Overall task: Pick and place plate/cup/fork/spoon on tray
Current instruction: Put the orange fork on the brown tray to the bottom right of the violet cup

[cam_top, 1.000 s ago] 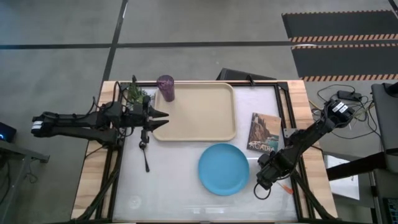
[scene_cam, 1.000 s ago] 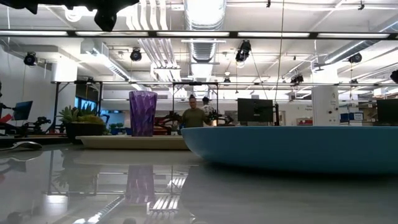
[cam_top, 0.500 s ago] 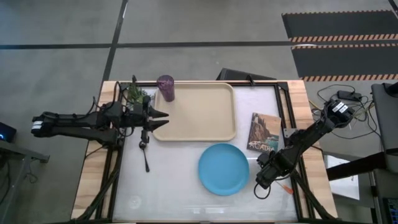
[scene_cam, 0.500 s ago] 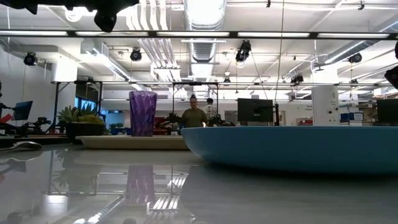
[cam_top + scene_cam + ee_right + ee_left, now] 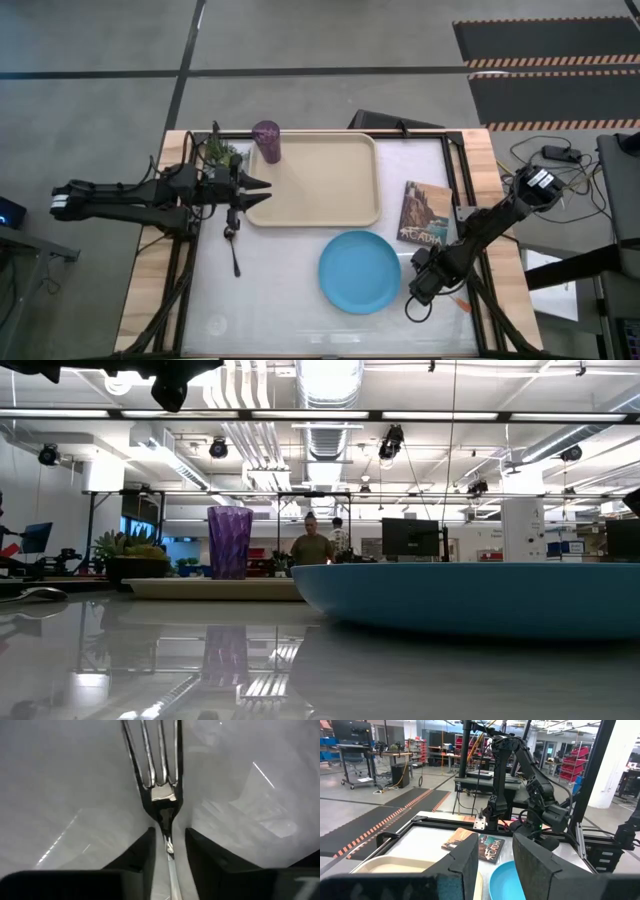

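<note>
The silver fork's neck sat between your right jaws (image 5: 167, 851), open and not yet gripping, at lower right of the high view beside the plate (image 5: 360, 271). That arm had shifted slightly lower; left jaws (image 5: 262, 186) waited open over the tray (image 5: 320, 180) edge.

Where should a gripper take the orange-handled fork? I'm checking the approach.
On the thin neck just behind the tines of the orange-handled silver fork, from straight above: it lies flat on the white table, and the right gripper already straddles it.
</note>
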